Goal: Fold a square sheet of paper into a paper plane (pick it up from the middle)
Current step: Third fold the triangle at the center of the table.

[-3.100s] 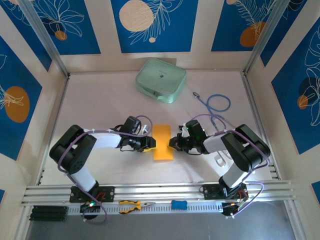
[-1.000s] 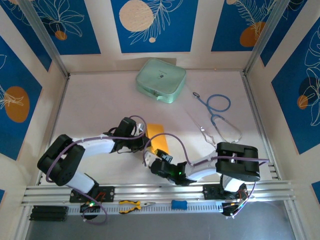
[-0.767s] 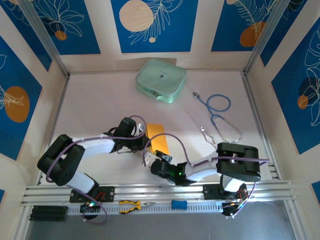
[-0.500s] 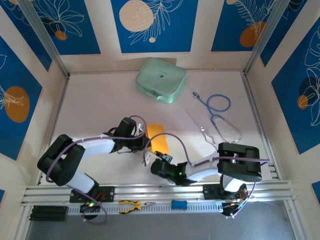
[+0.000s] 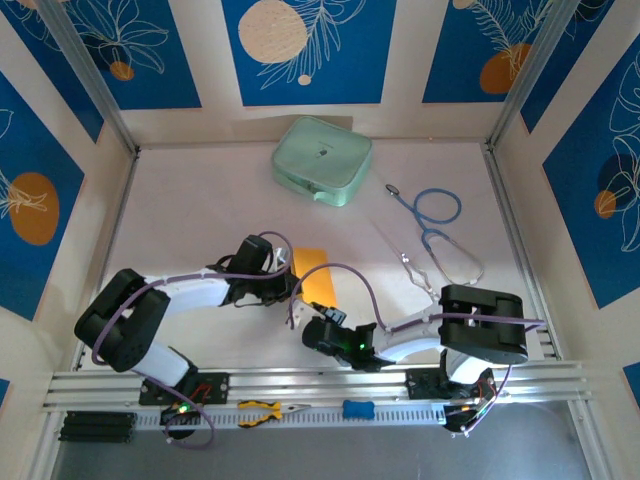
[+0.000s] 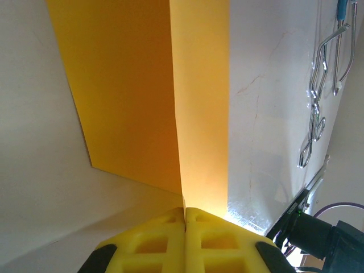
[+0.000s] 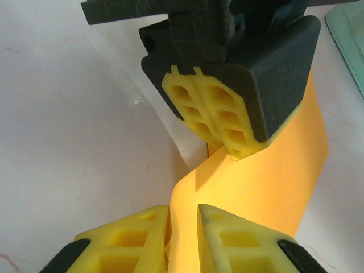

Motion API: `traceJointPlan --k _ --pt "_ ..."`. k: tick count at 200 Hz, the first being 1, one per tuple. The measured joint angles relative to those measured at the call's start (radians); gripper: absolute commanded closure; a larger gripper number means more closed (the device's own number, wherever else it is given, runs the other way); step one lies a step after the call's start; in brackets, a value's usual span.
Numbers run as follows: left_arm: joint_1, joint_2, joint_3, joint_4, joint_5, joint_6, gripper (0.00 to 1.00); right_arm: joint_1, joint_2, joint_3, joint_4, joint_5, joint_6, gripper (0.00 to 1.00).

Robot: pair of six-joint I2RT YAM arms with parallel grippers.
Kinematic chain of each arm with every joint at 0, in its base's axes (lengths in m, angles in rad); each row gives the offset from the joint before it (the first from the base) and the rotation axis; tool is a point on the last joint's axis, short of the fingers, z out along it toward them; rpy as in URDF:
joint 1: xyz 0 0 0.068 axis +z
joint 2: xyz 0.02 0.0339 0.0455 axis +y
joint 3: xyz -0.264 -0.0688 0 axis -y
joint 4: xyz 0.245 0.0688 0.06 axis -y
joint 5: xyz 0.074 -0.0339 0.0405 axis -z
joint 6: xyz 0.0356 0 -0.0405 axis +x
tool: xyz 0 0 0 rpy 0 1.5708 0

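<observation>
The square sheet of paper [image 5: 314, 278] is orange-yellow and lies folded along a lengthwise crease near the table's middle front. In the left wrist view the paper [image 6: 142, 85] stands up in two panels that meet at the crease. My left gripper [image 5: 288, 284] is shut on the paper's left edge; its yellow fingers [image 6: 165, 239] are pressed together on the crease end. My right gripper [image 5: 316, 326] is at the paper's near end. In the right wrist view its jaws [image 7: 183, 213] stand narrowly apart astride the paper's [image 7: 273, 182] curled edge, facing the left gripper [image 7: 222, 142].
A pale green case [image 5: 322, 160] sits at the back centre, its corner [image 7: 347, 34] in the right wrist view. A stethoscope [image 5: 440, 225] lies to the right, its metal tubes [image 6: 318, 114] showing beyond the paper. Orange-handled pliers [image 5: 262, 411] and a blue piece [image 5: 357, 408] rest on the front rail.
The right arm swung from the paper's right side round to its near end. Over the last second its jaws have narrowed around the paper's edge. The left gripper stays clamped.
</observation>
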Motion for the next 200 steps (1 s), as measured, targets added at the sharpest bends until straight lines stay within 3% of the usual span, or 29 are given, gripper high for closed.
traceJointPlan --k 31,83,139,163,200 --pt "0.0 0.0 0.0 0.0 0.0 0.0 1.0 -0.006 0.0 0.0 -0.009 0.0 0.011 0.75" --pt "0.002 0.0 0.0 -0.001 0.0 0.0 1.0 -0.023 0.0 0.0 -0.006 -0.005 0.013 0.86" --pt "0.006 -0.001 0.0 -0.004 -0.003 0.0 1.0 -0.027 -0.001 0.0 -0.006 -0.025 0.023 0.85" --pt "0.008 -0.001 0.0 -0.011 -0.003 0.001 1.0 -0.027 -0.006 0.0 -0.008 -0.036 0.029 0.91" --pt "0.01 -0.006 0.0 -0.02 -0.003 0.001 1.0 -0.03 -0.014 0.0 -0.01 -0.052 0.034 0.91"
